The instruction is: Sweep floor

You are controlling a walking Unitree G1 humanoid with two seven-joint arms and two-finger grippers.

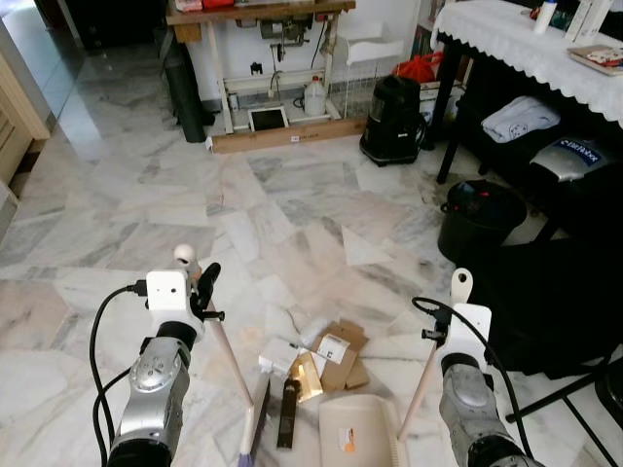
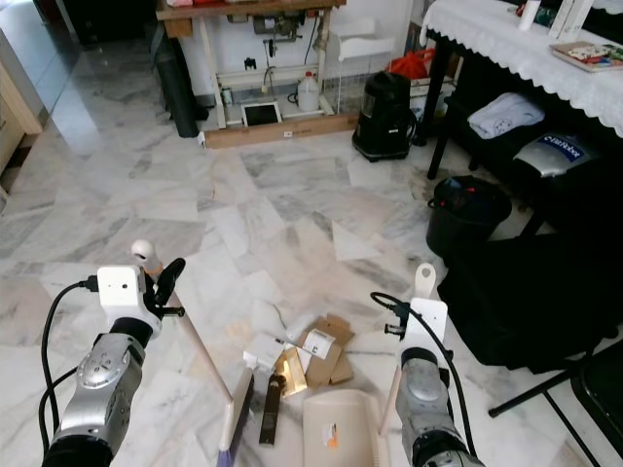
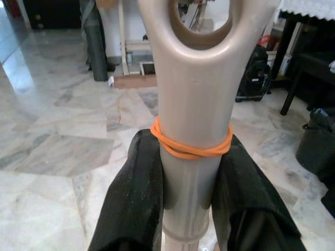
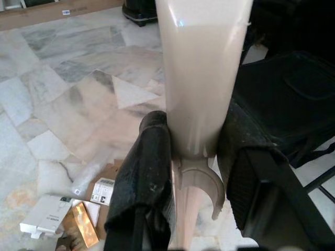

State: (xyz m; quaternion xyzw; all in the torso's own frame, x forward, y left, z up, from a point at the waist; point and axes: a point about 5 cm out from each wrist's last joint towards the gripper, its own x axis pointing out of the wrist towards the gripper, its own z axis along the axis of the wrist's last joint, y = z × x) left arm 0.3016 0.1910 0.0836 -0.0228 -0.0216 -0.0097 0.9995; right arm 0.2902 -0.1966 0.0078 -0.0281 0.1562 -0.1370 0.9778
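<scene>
Beige and lowest in the head views, the dustpan (image 1: 353, 433) lies flat on the marble floor (image 1: 146, 195) directly before the robot, its mouth facing left toward the broom's brush head, with a small litter pile (image 1: 319, 358) of flattened cardboard, a white box and a gold wrapper just beyond its far side. Its long handle (image 1: 428, 365) rises up and to the robot's right, and the right end effector (image 4: 193, 157) is clamped on it, black fingers (image 4: 144, 178) pressed against both sides of the shaft. The broom (image 1: 219, 345) slants the opposite way: its handle runs from the rounded, holed top down and inward to the brush head (image 1: 255, 423), which rests on the floor just left of the pan and beside a dark flat strip (image 1: 287, 413). The left end effector (image 3: 191, 172) grips that handle near its top, just under an orange rubber band (image 3: 191, 147). The step in hand looks like gathering the litter into the pan; doing it well probably means holding the pan's lip flush to the floor while the brush draws the pile round to it in short strokes. Farther off stand a black bin (image 1: 479, 219), a black vacuum canister (image 1: 392, 119) and a lace-covered counter (image 1: 526, 44).
</scene>
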